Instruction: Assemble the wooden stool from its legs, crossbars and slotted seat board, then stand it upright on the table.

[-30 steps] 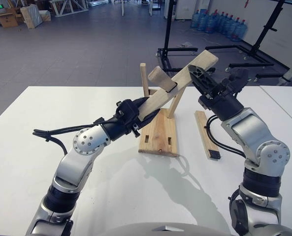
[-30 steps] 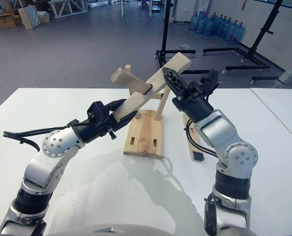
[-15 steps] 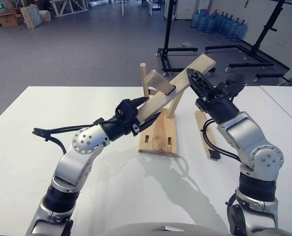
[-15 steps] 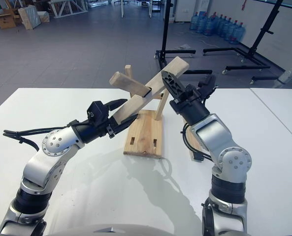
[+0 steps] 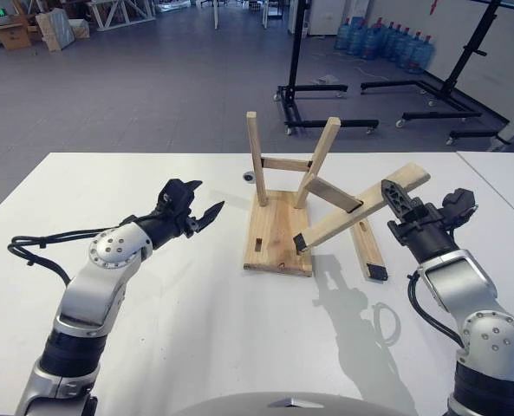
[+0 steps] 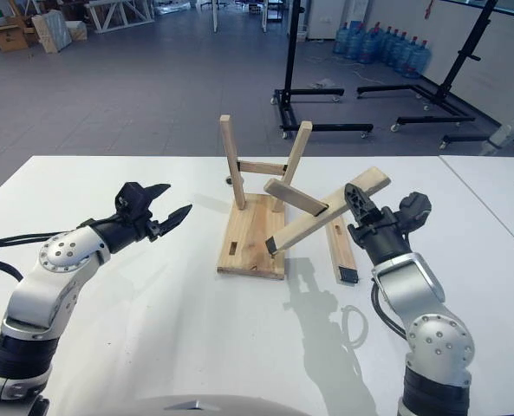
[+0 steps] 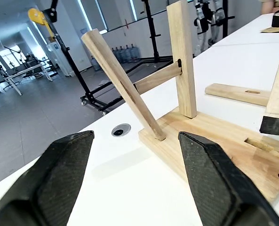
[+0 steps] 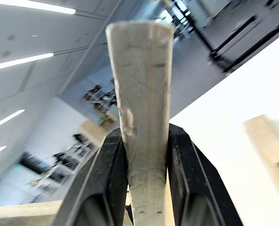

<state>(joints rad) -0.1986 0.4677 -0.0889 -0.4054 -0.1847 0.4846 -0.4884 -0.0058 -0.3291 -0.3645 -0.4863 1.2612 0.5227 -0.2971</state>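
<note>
currently right gripper (image 5: 399, 201) clamps leg (image 5: 339, 224), tip over seat board (image 5: 274, 236); left gripper (image 5: 207, 197) released, well apart.

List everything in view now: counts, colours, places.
seat board: 1, pale wood, flat on the table.
upright legs: 2, pale wood, standing in the seat board, joined by one crossbar.
held leg: 1, pale wood, black foot, slanted, short crossbar attached, foot at the board's right edge.
loose leg: 1, pale wood, black foot, flat right of the board.
table: 1, white.
water bottles: several, blue, floor far behind.
left gripper: 1, black, open, left of the board, touching nothing.
right gripper: 1, black, shut on the held leg's upper end.
</note>
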